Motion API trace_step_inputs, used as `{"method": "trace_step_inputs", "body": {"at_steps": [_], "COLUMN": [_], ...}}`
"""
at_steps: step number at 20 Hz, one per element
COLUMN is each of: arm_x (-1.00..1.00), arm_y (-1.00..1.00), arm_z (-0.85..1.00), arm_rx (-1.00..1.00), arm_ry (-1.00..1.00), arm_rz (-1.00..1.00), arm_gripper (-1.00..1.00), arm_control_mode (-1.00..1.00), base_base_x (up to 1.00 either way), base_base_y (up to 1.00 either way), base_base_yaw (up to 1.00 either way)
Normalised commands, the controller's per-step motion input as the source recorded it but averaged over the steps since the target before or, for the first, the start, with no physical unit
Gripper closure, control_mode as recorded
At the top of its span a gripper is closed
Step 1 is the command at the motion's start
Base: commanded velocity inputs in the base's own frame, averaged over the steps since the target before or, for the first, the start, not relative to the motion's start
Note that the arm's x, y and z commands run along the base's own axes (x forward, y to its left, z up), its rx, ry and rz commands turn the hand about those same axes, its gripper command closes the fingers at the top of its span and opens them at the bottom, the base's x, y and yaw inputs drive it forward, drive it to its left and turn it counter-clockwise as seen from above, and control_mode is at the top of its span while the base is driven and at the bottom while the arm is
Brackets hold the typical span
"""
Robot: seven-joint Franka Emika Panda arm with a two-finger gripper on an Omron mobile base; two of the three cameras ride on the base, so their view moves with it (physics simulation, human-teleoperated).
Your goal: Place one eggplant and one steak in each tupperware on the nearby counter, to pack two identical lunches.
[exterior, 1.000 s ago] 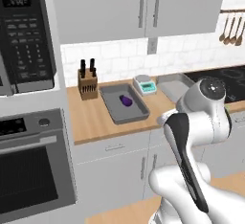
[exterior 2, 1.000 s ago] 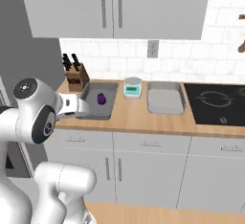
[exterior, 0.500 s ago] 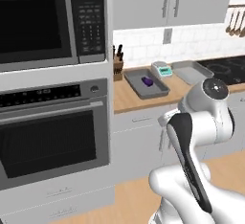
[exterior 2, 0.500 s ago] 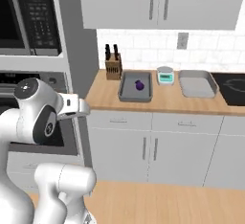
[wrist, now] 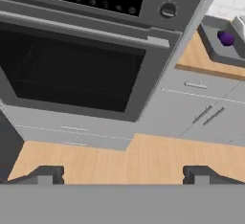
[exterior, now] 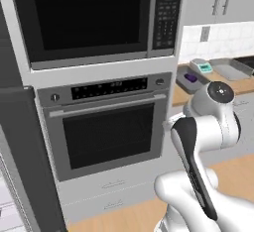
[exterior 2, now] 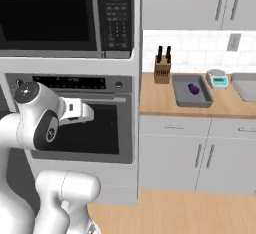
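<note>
Since the earlier pictures the base has swung round to the left, so both base views have slid off the counter and now face a wall oven [exterior: 106, 127] with a microwave [exterior: 94, 20] built in above it; the things themselves have not shifted, only the cameras. At the left of the right base view the white arm stands before the oven door [exterior 2: 92, 128], its hand held out level toward the glass. In the hand view the gripper [wrist: 123, 174] hangs with its jaws spread wide, the two dark tips well apart and nothing between them, over the wooden floor in front of the oven's lower drawer. To the right of the oven runs the counter [exterior 2: 160, 100], light-brown wood over pale grey cabinet doors. A knife block [exterior 2: 162, 68] stands at its back edge near the left end. Just right of it lies a dark grey tray [exterior 2: 181, 94], its long axis running from the front edge toward the wall. In the tray, toward its back half, lies the eggplant [exterior 2: 193, 89], small and purple; which way it points is too small to tell. Right of the tray stands a small scale [exterior 2: 217, 79], and beyond it a second grey tray [exterior 2: 243, 90] at the picture's edge.
</note>
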Motion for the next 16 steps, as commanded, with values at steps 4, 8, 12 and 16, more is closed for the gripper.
{"method": "trace_step_inputs", "body": {"at_steps": [4,8,12,16], "arm_x": [0.00,0.00,0.00,0.00], "arm_y": [0.00,0.00,0.00,0.00], "arm_z": [0.00,0.00,0.00,0.00], "arm_rx": [0.00,0.00,0.00,0.00], "arm_ry": [0.00,0.00,0.00,0.00], "arm_rz": [0.00,0.00,0.00,0.00], "arm_gripper": [-1.00,-1.00,-1.00,-1.00], "arm_control_mode": [1.00,1.00,1.00,1.00], "base_base_x": [-1.00,-1.00,-1.00,-0.34], "base_base_y": [0.85,0.74,0.78,1.00], "base_base_yaw": [-0.11,-0.12,-0.11,-0.05]}}
